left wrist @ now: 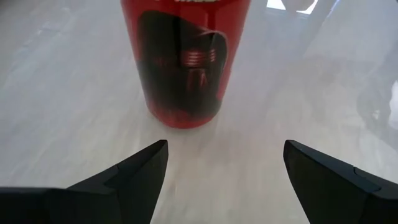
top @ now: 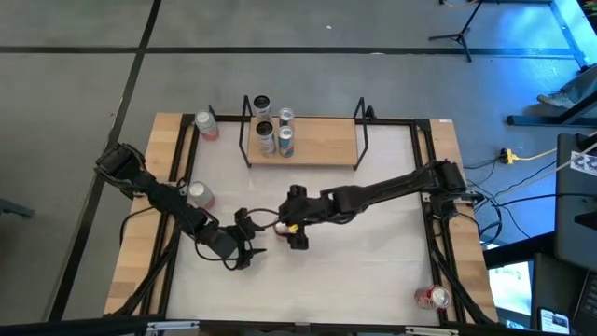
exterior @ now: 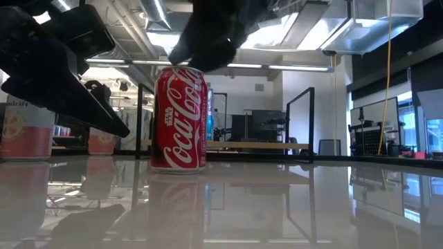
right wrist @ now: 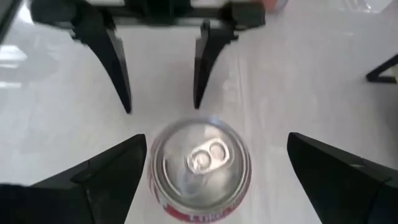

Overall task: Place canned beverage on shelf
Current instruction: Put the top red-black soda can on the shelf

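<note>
- High view: the shelf (top: 322,142) stands at the far edge of the table (top: 373,271) with several cans (top: 276,131) bunched at its left end, so most of the board is bare for another. The red can (top: 284,227) (the one to be placed, as I judge it) stands mid-table, well short of the shelf. The right gripper (top: 296,231) reaches in over it and the left gripper (top: 244,245) sits near it on the left. Other cans stand off the shelf: one on the table's far left corner (top: 206,124), one at the left edge (top: 199,194), one near the right front corner (top: 433,298).
- Low view: the red can (exterior: 179,119) is upright on the glossy top, with a dark arm (exterior: 214,34) hanging just above its lid, which fits a grasp from above. The shelf board (exterior: 257,145) shows behind it.
- Left wrist view: the left gripper (left wrist: 225,168) faces the can (left wrist: 184,62) with its fingers (left wrist: 140,171) spread wide and nothing between them; the can stands just beyond the tips, untouched.
- Right wrist view: the right gripper (right wrist: 211,177) looks straight down on the can's lid (right wrist: 202,158), fingers (right wrist: 109,171) at full spread on either side and clear of it (lined up to close, not yet gripping). The left gripper's two fingers (right wrist: 118,65) point in just beyond the can.
</note>
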